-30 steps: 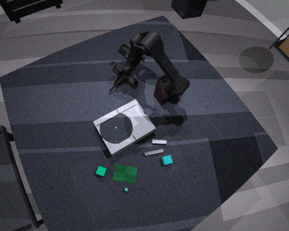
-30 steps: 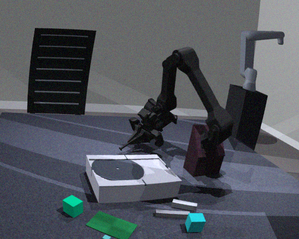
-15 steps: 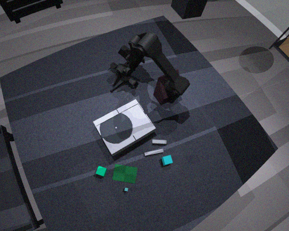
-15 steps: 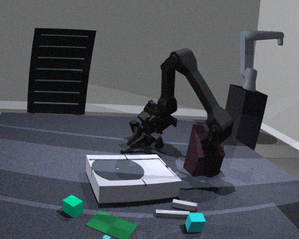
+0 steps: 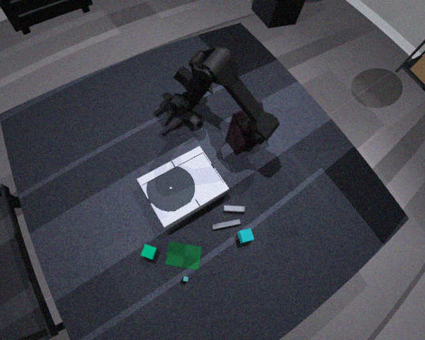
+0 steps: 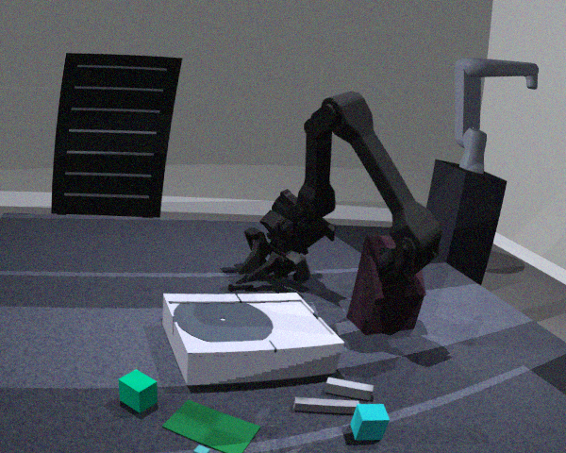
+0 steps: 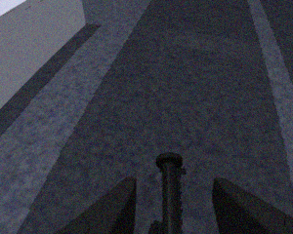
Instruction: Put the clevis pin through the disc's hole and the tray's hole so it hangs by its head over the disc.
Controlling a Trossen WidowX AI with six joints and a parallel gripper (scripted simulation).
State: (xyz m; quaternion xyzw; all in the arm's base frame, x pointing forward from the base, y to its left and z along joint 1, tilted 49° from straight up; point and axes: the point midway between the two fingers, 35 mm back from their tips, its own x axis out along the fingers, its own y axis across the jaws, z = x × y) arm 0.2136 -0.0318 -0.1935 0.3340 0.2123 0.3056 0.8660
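The grey disc (image 5: 168, 199) (image 6: 244, 327) lies flat in the left part of the pale rimmed tray (image 5: 210, 179) (image 6: 305, 327); a bright dot shows at its middle hole. The tray's pin hole cannot be made out. The tray's side also shows in the wrist view (image 7: 34, 54). My gripper (image 7: 174, 187) (image 5: 160, 123) (image 6: 226, 278) is partly open, low over the table behind the tray. The dark pin (image 7: 171, 192) is between the fingers with a gap on both sides, its round head pointing away from the camera. Whether it rests fully on the table is hidden.
Two pale bars (image 5: 234, 209) (image 6: 326, 405) lie in front of the tray. A cyan cube (image 5: 246, 235) (image 6: 370, 422), a green cube (image 5: 149, 251) (image 6: 137, 391), a green flat sheet (image 5: 183, 255) (image 6: 209, 426) and a tiny cyan cube (image 5: 185, 279) are further forward.
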